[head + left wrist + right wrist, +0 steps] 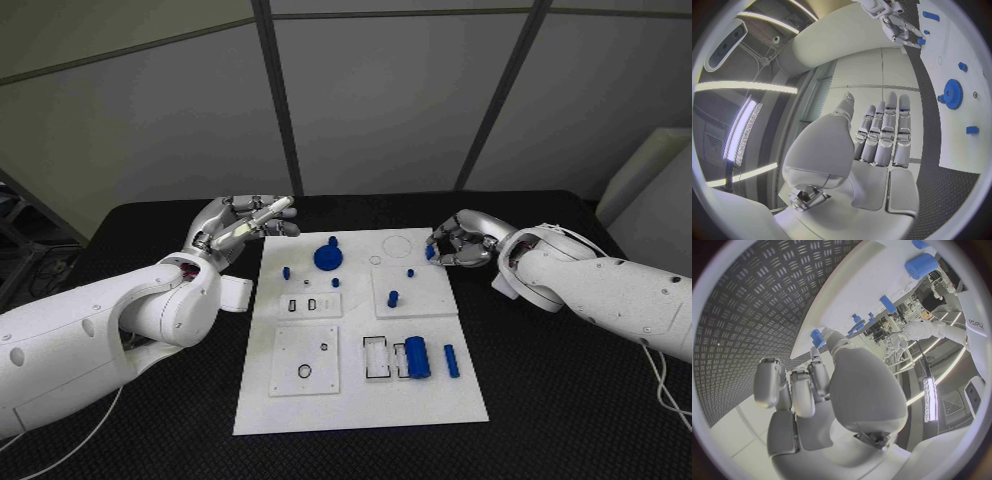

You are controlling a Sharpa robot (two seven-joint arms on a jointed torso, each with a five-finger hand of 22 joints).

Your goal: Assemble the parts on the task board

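The black desk [577, 400] carries the white task board [361, 400] at its middle, a long plate running away from the robot.

The left hand [238, 228] hovers above the desk just beyond the board's far left corner. Its fingers [887, 131] lie straight and side by side, palm bare, holding nothing. The right hand [462, 240] sits at the board's far right corner with its fingers curled in; in the right wrist view a small blue peg [817, 337] shows at its fingertips beside the board's edge, touching them, though whether it is truly pinched I cannot tell.

On the board, a blue gear [329, 256] rests toward the far left. A thick blue cylinder [418, 356] lies on the near right part, with a slimmer blue bar [451, 360] just beside it on the right, both lengthwise along the board. Smaller blue pegs stand apart: one left of the gear [286, 272], one just near of the gear [336, 283], and one at mid-board on the right [394, 297].
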